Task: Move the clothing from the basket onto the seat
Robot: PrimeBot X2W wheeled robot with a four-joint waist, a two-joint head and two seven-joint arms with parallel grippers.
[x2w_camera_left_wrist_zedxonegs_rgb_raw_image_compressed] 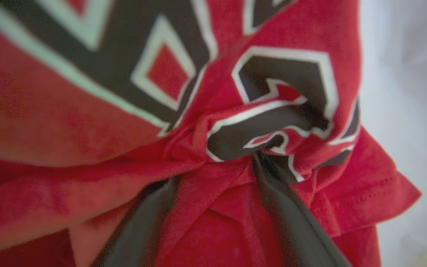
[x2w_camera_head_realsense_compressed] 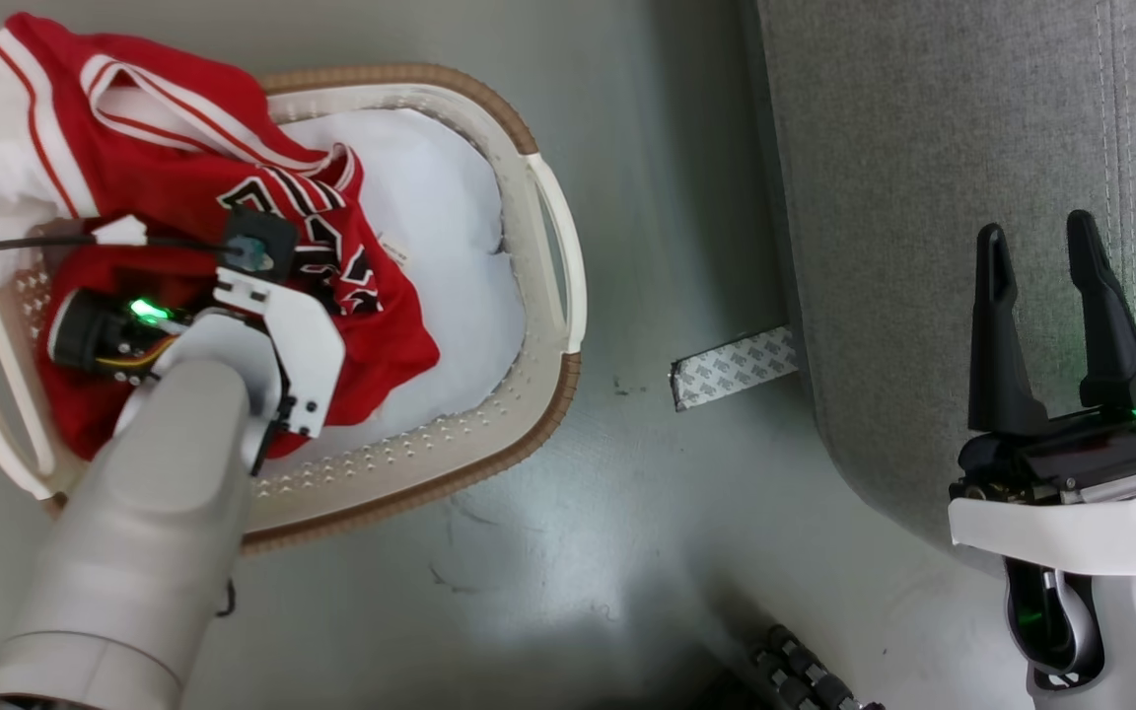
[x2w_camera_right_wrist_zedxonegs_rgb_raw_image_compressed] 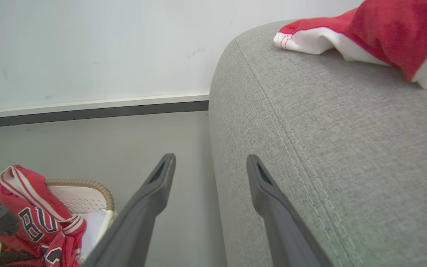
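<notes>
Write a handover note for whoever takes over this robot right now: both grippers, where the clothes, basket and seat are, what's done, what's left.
Left gripper: open, fingers pushed into the red jersey in the basket, a fold between them, not yet clamped.
Right gripper: open, empty, over the edge of the seat.
Done: one red garment lies on the seat.
Left: close on the jersey, which hangs partly over the basket's rim, lift it, lay it on the seat. Whether more clothing lies beneath it I cannot tell. Leave the white pad in the basket.
</notes>
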